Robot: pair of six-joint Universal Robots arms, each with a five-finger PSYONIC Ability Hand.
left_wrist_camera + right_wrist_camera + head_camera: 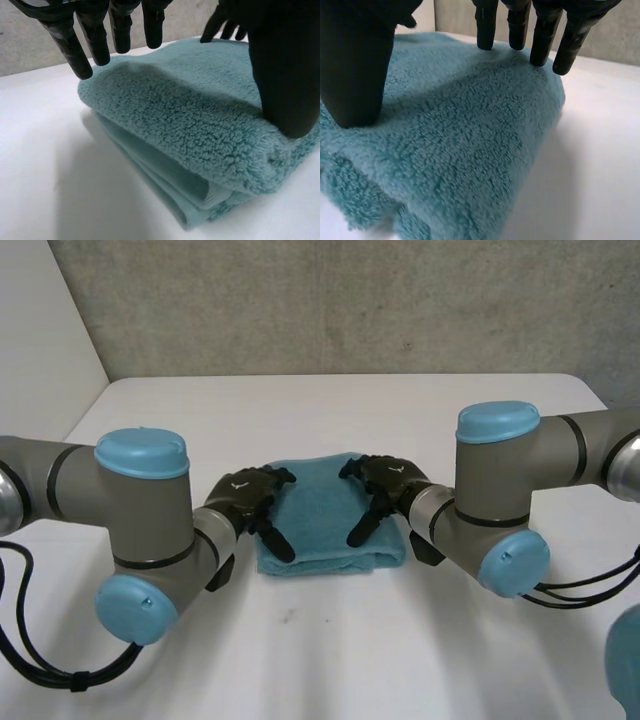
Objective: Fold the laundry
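- Grey, blue-capped left arm (140,510) and right arm (500,495) nearest, flanking teal towel (325,535) (fluffy terry, folded into a thick rectangle) mid white table (330,650).
- Left hand (245,498) on towel's left edge: fingers straight, spread, thumb pressing.
- Right hand (392,485) on right edge, likewise spread.

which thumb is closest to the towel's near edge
The left hand's: it presses the teal towel almost at the layered edge facing the robot; the right hand's thumb sits further back.
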